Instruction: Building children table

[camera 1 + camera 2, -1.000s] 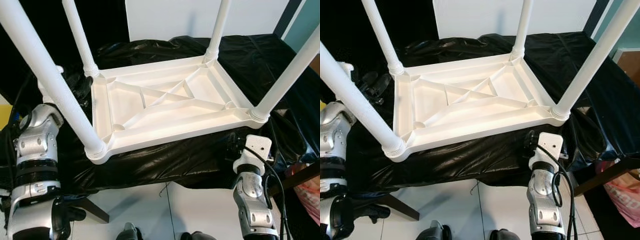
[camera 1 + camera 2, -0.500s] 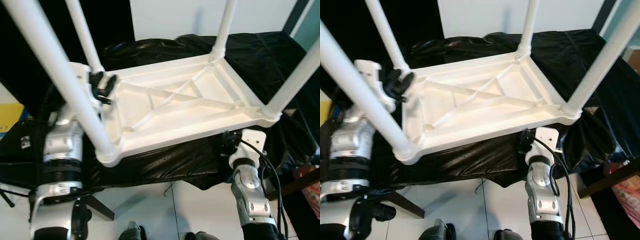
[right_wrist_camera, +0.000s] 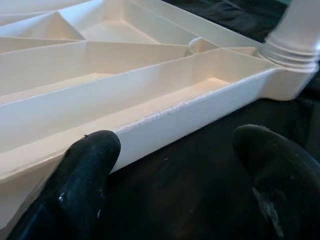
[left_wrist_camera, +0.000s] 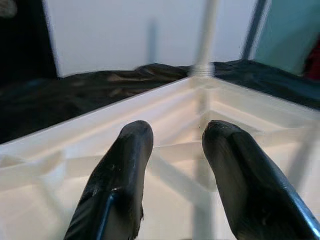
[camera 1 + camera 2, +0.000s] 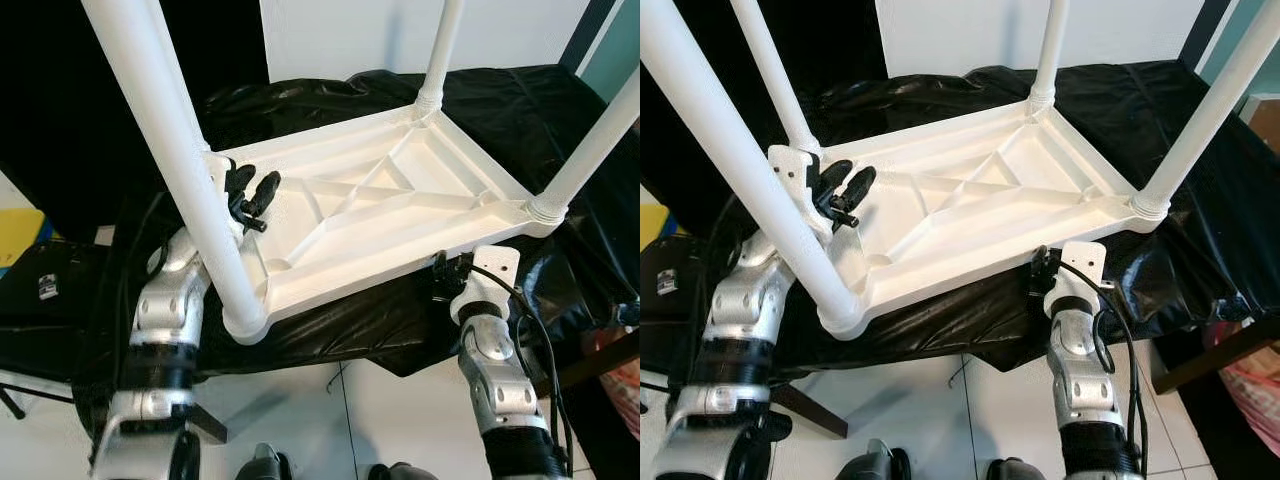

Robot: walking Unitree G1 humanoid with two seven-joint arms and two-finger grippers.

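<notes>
White table (image 5: pixel 380 215) lies upside down on a black sheet (image 5: pixel 330 320), all four legs (image 5: pixel 175 165) standing up. My right claw (image 5: pixel 447 277) waits wide open at the near edge, holding nothing. My left claw (image 5: pixel 250 195) reaches over the left rim, fingers (image 4: pixel 122 170) apart and empty too. I think the legs are done, so next I turn it on the sheet with my left arm. Near me is pale tile floor (image 5: pixel 300 420); far back, a white wall (image 5: pixel 350 35).
</notes>
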